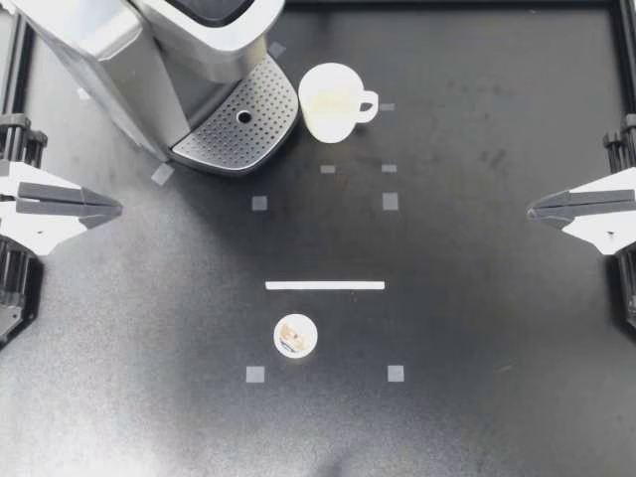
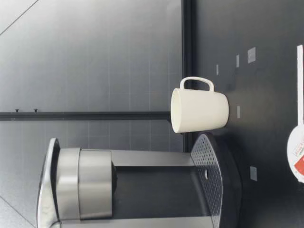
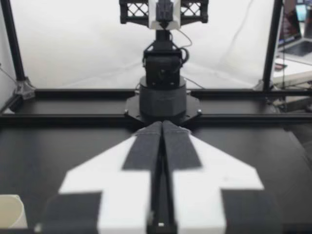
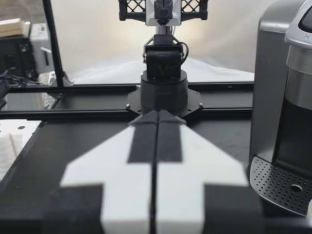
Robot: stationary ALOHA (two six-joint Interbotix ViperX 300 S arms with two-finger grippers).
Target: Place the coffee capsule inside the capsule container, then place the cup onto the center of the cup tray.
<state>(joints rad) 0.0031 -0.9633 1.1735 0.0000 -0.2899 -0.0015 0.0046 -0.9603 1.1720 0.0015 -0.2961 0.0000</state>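
The capsule (image 1: 295, 336) lies on the table (image 1: 477, 328), well apart from both my claws; the cup (image 1: 333, 101) stands just beside the tray (image 1: 238, 124). My left claw (image 1: 114, 209) and right claw (image 1: 534, 211) sit clenched, empty, at opposite sides

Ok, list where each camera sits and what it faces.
Top: overhead, looking down at cup, capsule, machine; left tool and right tool at the sides.
Low: table height, facing cup and machine; no arm shows.
Left wrist: along the shut left tool toward the right arm.
Right wrist: along the shut right tool toward the left arm, machine beside.
Top and low share the cup.
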